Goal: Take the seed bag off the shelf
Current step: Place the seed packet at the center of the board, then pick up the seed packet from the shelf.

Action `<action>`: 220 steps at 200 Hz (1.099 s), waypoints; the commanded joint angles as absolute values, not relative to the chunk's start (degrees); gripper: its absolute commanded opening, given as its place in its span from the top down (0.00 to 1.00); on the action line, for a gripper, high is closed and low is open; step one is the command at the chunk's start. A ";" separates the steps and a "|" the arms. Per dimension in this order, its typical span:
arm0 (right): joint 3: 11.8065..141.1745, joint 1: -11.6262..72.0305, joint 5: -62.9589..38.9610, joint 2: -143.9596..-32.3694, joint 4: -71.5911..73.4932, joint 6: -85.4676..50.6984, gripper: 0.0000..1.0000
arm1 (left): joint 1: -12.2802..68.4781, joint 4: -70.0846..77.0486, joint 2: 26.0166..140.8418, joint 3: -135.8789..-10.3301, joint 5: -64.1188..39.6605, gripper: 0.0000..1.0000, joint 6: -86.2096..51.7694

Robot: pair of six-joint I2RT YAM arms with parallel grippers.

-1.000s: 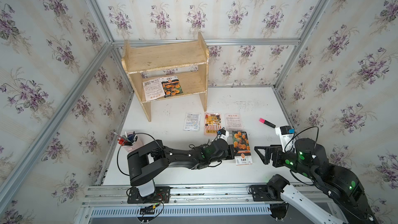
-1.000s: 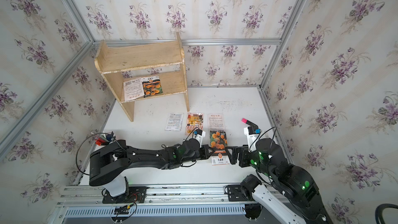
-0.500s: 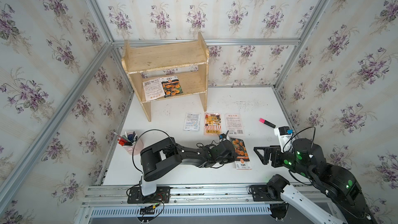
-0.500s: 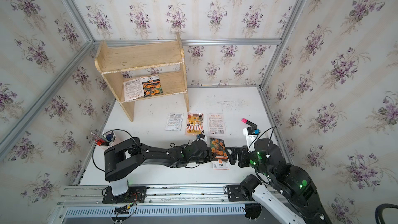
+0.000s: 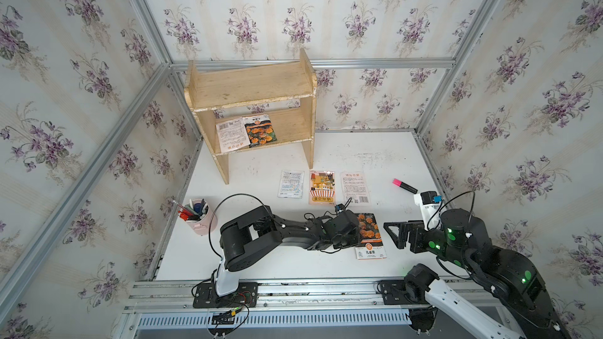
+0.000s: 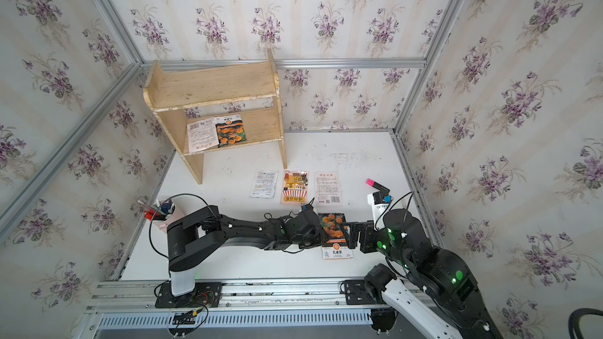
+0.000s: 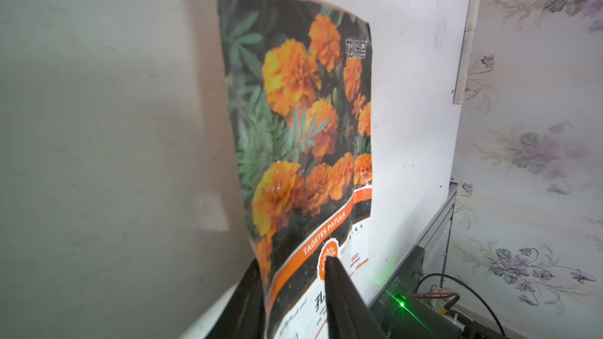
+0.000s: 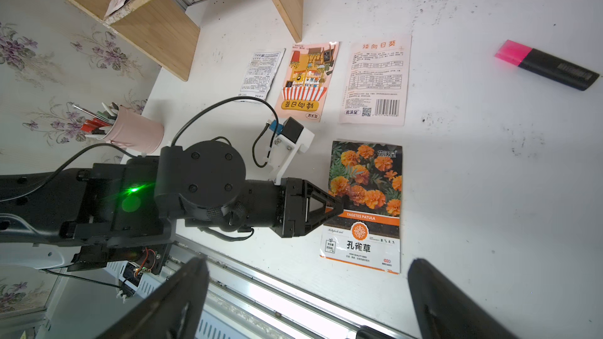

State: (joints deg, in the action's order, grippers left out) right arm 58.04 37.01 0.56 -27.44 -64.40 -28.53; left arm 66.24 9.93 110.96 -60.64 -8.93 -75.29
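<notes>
Straddles the nine-o'clock edge of the seed bag [image 5: 370,234] with left gripper [image 7: 290,260] parted, seemingly unclamped; holds right gripper [image 8: 306,260] spread wide at its three o'clock.

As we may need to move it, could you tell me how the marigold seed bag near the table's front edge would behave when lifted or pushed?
Probably floppy: the marigold seed bag curls up off the table at the left tool. Likely light: it looks paper-thin. Lying flat on the smooth top, it should slide, not tip, when pushed.
</notes>
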 commanded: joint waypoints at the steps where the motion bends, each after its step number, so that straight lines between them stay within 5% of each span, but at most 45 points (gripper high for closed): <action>1: 58.07 37.08 1.29 -27.69 -63.41 -28.67 0.00 | 65.68 6.38 110.14 -60.90 -8.21 0.54 -74.39; 60: 54.55 37.09 -6.12 -26.54 -56.10 -26.56 0.00 | 63.20 -0.31 101.99 -57.83 -6.59 0.31 -67.94; 99: 47.93 37.09 -16.69 -26.97 -44.06 -25.91 0.00 | 63.06 -14.36 92.72 -60.38 -4.54 0.00 -54.74; 220: 46.13 39.46 -17.72 -44.42 -12.98 -23.75 0.00 | 60.02 -42.22 59.63 -60.64 24.92 0.00 -34.26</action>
State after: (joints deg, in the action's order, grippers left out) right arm 44.69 38.22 -18.85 -41.98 -21.32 -25.45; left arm 61.82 -35.90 62.78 -60.07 15.22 -38.70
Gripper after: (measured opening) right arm 0.998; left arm 0.999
